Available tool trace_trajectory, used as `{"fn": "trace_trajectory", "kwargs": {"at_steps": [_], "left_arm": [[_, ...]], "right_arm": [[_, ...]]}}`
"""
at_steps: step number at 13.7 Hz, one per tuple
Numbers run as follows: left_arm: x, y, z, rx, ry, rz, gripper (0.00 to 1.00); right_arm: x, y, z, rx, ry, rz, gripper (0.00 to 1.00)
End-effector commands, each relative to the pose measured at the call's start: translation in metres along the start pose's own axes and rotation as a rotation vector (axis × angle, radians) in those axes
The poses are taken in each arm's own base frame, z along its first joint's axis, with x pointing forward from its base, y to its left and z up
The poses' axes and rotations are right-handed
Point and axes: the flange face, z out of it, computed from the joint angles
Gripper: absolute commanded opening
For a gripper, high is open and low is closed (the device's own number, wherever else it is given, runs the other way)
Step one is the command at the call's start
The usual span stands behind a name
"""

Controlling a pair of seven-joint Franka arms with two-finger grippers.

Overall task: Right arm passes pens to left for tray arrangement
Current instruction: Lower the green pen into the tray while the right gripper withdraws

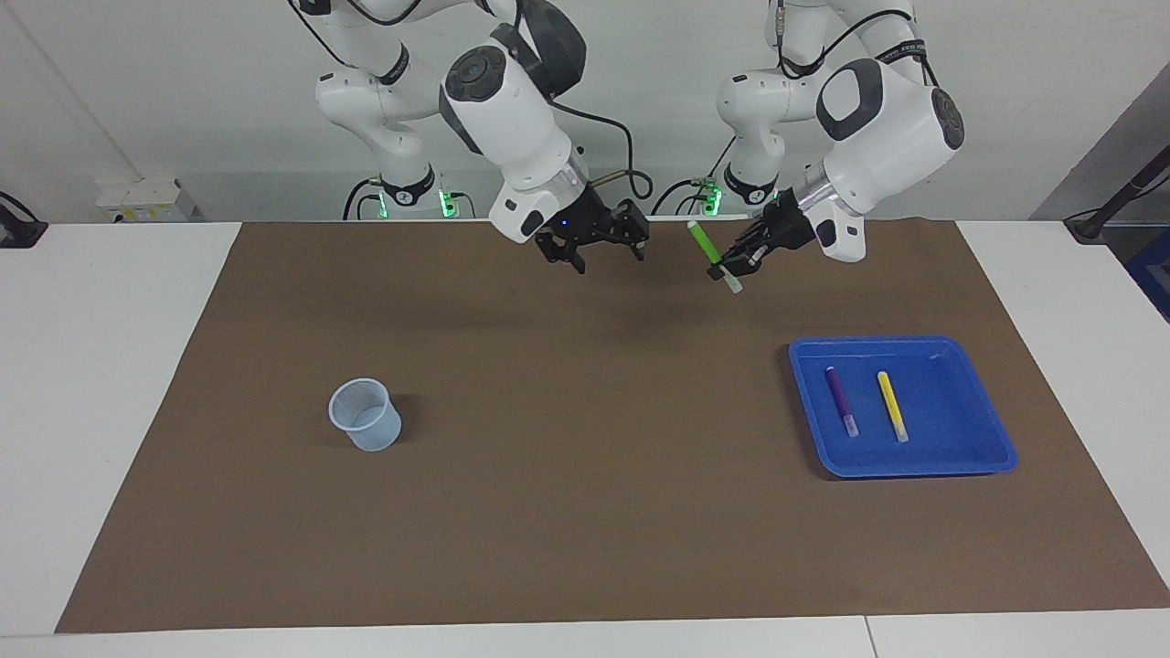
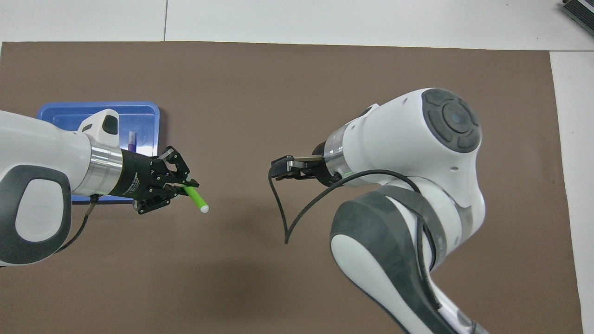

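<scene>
My left gripper [image 1: 725, 270] is shut on the green pen [image 1: 703, 241], which it holds up in the air, tilted, over the brown mat beside the tray. The overhead view shows that left gripper [image 2: 182, 187] with the green pen [image 2: 195, 199] jutting out toward the right arm. My right gripper [image 1: 603, 253] stands open and holds nothing, a hand's width from the pen, also raised over the mat. The blue tray [image 1: 914, 470] lies at the left arm's end, with the purple pen [image 1: 842, 400] and the yellow pen [image 1: 892, 406] lying side by side in it.
A small translucent cup [image 1: 365, 414] stands upright on the mat [image 1: 585, 512] toward the right arm's end. In the overhead view the right arm's bulk hides the cup, and the left arm covers much of the tray [image 2: 93, 109].
</scene>
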Motion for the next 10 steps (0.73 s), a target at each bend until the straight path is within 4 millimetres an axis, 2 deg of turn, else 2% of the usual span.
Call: {"fn": "trace_trajectory", "kwargs": {"at_steps": [1,3,5,8,9,10], "left_arm": [[0.021,-0.020,0.010,0.042,0.124,0.236,0.00],[0.056,-0.036,0.013,0.106,0.185,0.511,0.00],[0.094,-0.050,0.012,0.188,0.234,0.702,0.00],[0.119,-0.054,0.011,0.348,0.328,0.827,0.00],[0.130,-0.059,0.007,0.378,0.347,0.859,0.00],[0.148,-0.064,0.003,0.382,0.345,0.878,0.00]], "right_arm": [[0.002,0.022,-0.008,-0.107,0.002,-0.222,1.00],[0.000,0.033,-0.016,-0.235,-0.005,-0.282,1.00],[-0.006,0.051,-0.036,-0.315,-0.020,-0.271,1.00],[0.004,0.098,-0.069,-0.358,-0.023,-0.323,1.00],[0.007,0.110,-0.074,-0.365,-0.027,-0.348,1.00],[0.008,0.121,-0.083,-0.371,-0.024,-0.348,1.00]]}}
